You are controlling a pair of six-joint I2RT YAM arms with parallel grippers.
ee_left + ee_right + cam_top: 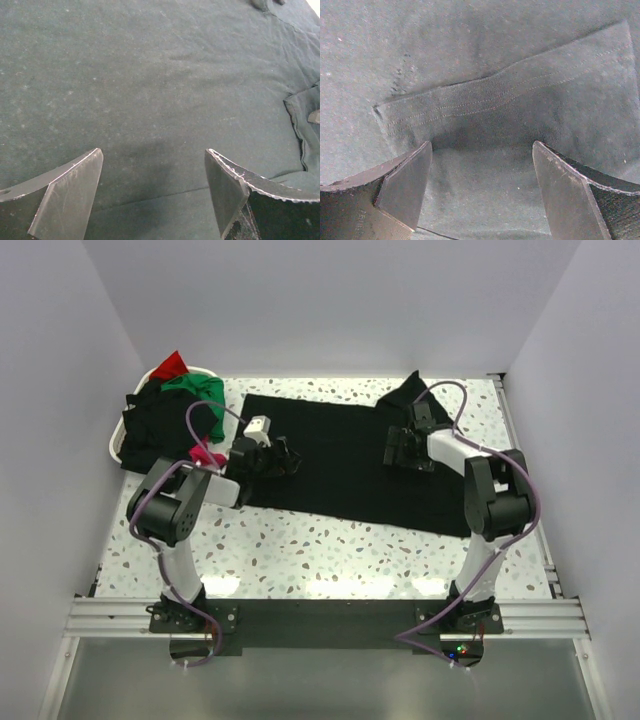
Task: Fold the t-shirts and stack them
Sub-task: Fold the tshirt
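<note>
A large black cloth t-shirt (340, 465) lies spread flat on the white speckled table (330, 560), directly beneath both tools. Its long axis runs from the left gripper (285, 460) across to the right gripper (400, 452), slanting slightly towards the arm bases at the right gripper's end. One sleeve (408, 390) points away beyond the right gripper. Which edge carries the collar cannot be made out against the dark fabric. Both grippers are low over the shirt with their fingers spread wide and nothing between them; whether the fingertips touch the cloth cannot be told. Just ahead of the right gripper's fingers a folded hem strip (510, 100) with twin stitch lines crosses the wrist view, rising to the right. Ahead and to the right of the left gripper's fingers a doubled seam edge (299, 125) is cut off by the frame. Out beyond the left gripper's outer side, a white plastic basket (113, 447) holds heaped t-shirts: black (150, 430), green (195, 387) and red (172, 365), which hide most of it. A small pink scrap (205, 455) by the left arm is too small to identify.
</note>
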